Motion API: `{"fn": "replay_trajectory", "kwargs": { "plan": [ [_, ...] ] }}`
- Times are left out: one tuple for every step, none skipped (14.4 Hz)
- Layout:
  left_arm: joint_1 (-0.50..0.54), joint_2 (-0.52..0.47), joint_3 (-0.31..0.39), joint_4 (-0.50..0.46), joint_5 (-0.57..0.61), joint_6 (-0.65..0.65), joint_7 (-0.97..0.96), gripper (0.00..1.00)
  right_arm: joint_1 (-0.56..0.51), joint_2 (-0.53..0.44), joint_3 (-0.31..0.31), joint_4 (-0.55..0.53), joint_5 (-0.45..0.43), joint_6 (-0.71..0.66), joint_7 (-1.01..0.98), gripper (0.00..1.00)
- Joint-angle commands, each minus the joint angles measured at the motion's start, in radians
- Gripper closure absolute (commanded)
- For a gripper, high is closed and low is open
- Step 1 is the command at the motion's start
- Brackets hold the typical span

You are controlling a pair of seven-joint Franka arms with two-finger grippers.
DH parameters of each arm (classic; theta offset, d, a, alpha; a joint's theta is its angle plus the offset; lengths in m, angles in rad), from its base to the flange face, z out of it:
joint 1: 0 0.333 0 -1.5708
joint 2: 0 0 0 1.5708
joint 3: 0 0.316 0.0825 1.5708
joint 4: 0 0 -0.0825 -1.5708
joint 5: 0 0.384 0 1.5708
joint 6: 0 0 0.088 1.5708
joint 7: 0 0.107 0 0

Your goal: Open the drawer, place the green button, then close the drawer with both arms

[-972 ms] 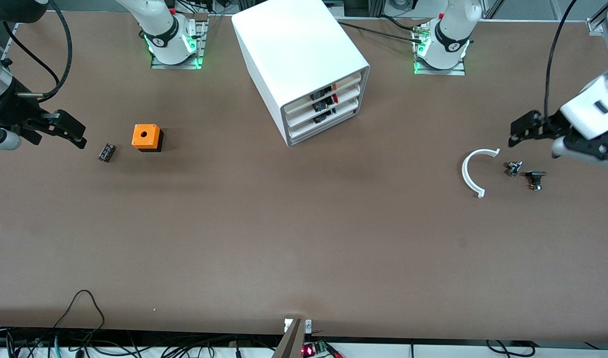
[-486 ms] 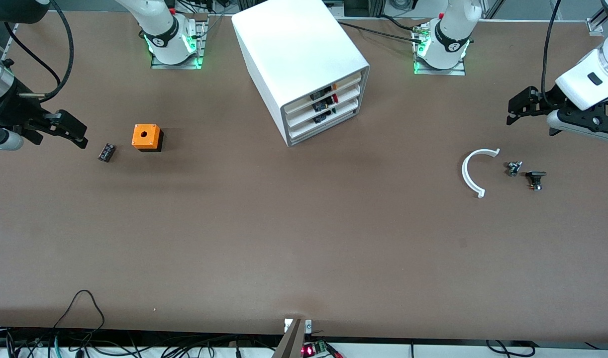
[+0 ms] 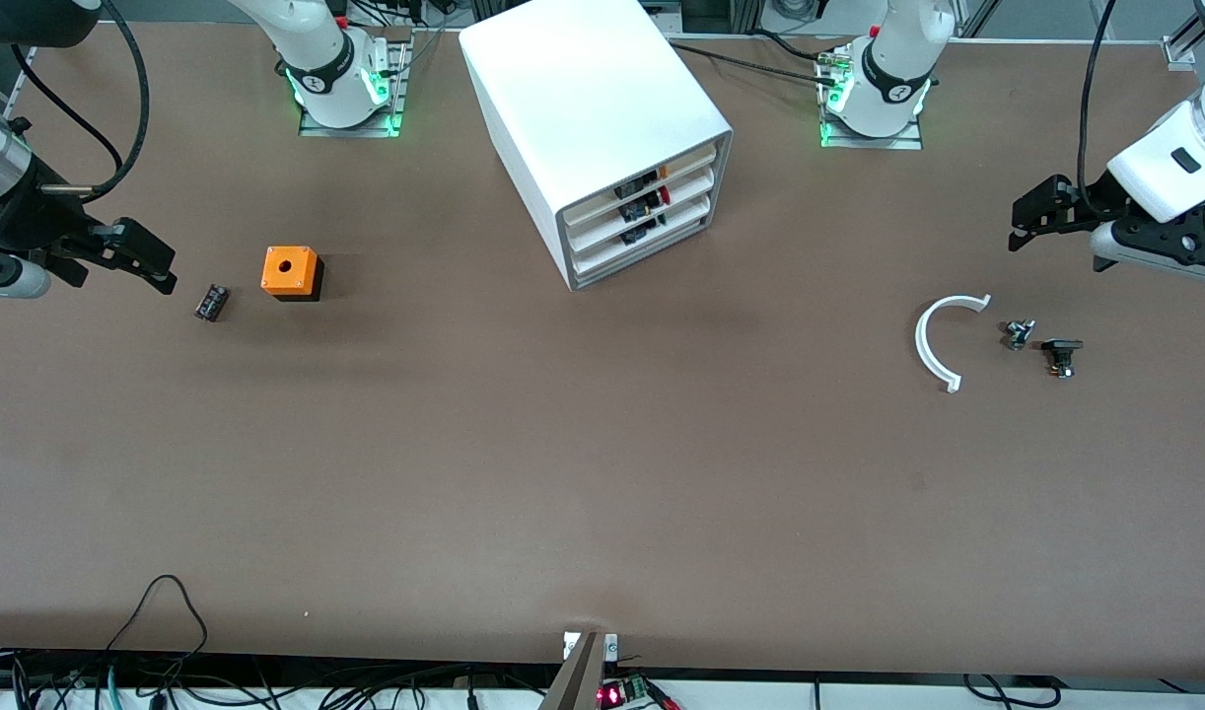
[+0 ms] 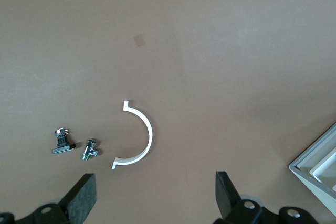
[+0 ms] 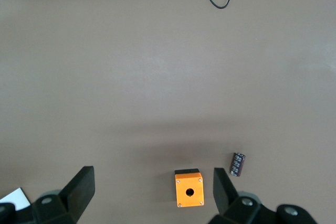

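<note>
The drawer (image 3: 640, 246), lowest of three cream-white trays, sat pushed into its cabinet. A dark part lay inside; whether it was the button was unclear.

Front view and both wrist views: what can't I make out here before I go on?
- White box-shaped cabinet, front view: parts in its drawers too small to identify; no green-capped button discernible.
- Lowest cream-white drawer: contents partly hidden by the tray above.
- Left wrist view: cabinet cut off by the edge.
- Small metal parts, front view: too small to identify.

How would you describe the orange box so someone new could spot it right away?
Start at the big white cabinet, then look toward the right arm's end of the table. The orange box sits there, a cube with a round hole on top. The small dark cylinder beside it is far smaller and black.
</note>
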Motion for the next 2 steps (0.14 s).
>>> {"fn": "replay_trajectory", "kwargs": {
  "plan": [
    [-0.017,0.019,0.013,0.044,0.016,-0.022,0.004,0.0,-0.001,0.002,0.005,0.011,-0.009,-0.015,-0.002,0.0],
    [-0.019,0.021,0.013,0.049,0.016,-0.023,0.004,0.0,-0.001,0.002,0.005,0.011,-0.009,-0.016,-0.002,0.0]
  ]
}}
